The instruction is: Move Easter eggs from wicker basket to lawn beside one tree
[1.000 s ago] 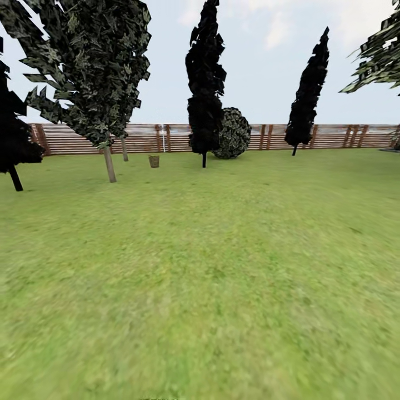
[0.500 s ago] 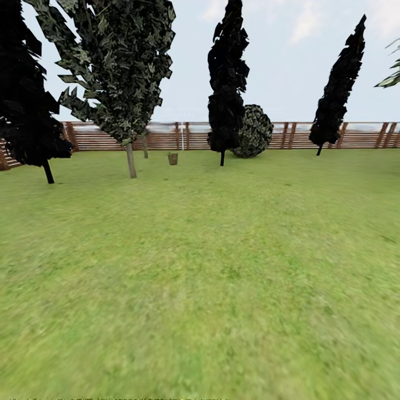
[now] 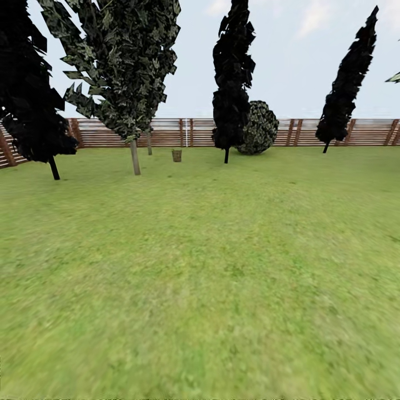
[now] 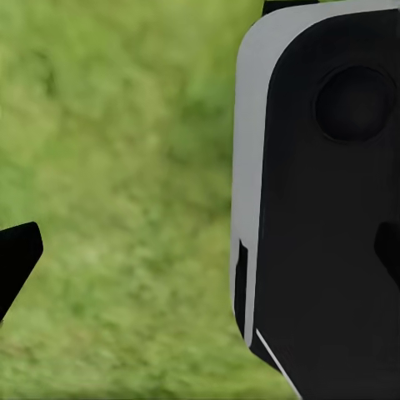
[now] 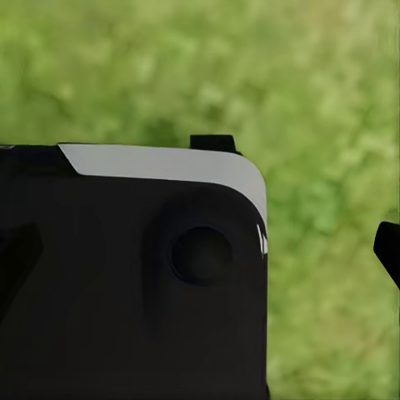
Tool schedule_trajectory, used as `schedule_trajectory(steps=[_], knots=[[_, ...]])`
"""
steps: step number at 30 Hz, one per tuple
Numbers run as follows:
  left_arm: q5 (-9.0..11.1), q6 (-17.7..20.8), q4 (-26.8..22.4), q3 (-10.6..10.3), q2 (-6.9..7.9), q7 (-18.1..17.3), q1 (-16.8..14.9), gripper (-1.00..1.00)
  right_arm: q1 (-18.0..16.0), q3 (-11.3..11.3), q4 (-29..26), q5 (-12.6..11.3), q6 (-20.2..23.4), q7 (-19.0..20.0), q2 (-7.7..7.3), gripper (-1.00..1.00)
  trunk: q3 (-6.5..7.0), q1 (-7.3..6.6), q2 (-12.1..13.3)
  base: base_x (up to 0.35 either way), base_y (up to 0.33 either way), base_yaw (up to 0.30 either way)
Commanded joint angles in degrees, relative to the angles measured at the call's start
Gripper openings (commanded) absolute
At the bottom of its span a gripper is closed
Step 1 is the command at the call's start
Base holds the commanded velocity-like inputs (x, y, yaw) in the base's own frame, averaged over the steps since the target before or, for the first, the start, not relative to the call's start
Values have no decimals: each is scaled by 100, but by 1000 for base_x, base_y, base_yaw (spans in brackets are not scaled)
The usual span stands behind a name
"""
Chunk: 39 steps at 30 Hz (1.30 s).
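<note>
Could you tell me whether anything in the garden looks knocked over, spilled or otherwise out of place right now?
Nothing stands out. The wicker basket stands upright on the lawn, far off near the fence, beside the grey-trunked tree. It is too small to tell whether the eggs are inside. No eggs are visible on the grass.

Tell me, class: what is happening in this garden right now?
Nothing is being handled yet. The robot looks across a wide lawn toward a small basket far off near the fence. The basket stands on the grass between a grey-trunked tree and a near-black tree. It is too distant to make out any eggs inside. The wrist views show grass beneath dark robot parts.
</note>
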Motion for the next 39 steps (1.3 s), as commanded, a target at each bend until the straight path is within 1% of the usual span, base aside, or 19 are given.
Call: schedule_trajectory(steps=[1,5,8,14,21,25,28,30,34,36,38,39], knots=[[-4,-8,-8,1,0,3,3,100,0,6,5,8,-14,-4,-1,100,-13,0,-2,0,0,62],[-3,-8,-3,1,0,4,3,100,0,13,5,12,-5,-3,-8,100,-49,0,-2,0,0,81],[-4,-8,-8,1,0,3,3,100,0,18,5,18,-11,-4,-57,100,-77,0,-2,0,0,104],[-4,-8,-8,1,0,5,3,100,-2,20,5,14,2,-2,-70,100,-126,0,-2,0,0,97],[-3,-13,-21,1,-6,5,3,100,0,23,68,11,11,-4,-68,100,-134,0,-2,0,0,13],[-2,-11,-90,0,-68,5,3,100,-2,20,80,12,8,-4,-80,100,-134,0,-2,0,0,0],[-5,-9,-82,2,-72,1,3,100,-3,21,80,13,8,-1,-80,100,-134,0,-2,0,0,0],[-3,-8,-92,3,-82,2,3,100,0,30,83,62,13,11,-80,100,-134,0,-2,0,0,0],[1,-8,-109,4,-101,-6,3,100,0,16,89,280,-3,-1,-74,100,-134,0,-2,0,0,0],[4,-8,-117,7,-109,-15,3,100,-2,11,86,296,5,0,-76,100,-134,0,-2,0,0,0],[7,-9,-115,10,-399,-22,3,100,-3,4,83,319,18,13,-75,100,-134,0,-2,0,0,0],[7,-9,-106,13,-407,-22,3,100,-3,3,84,320,20,13,-74,100,-134,0,-2,0,0,0]])
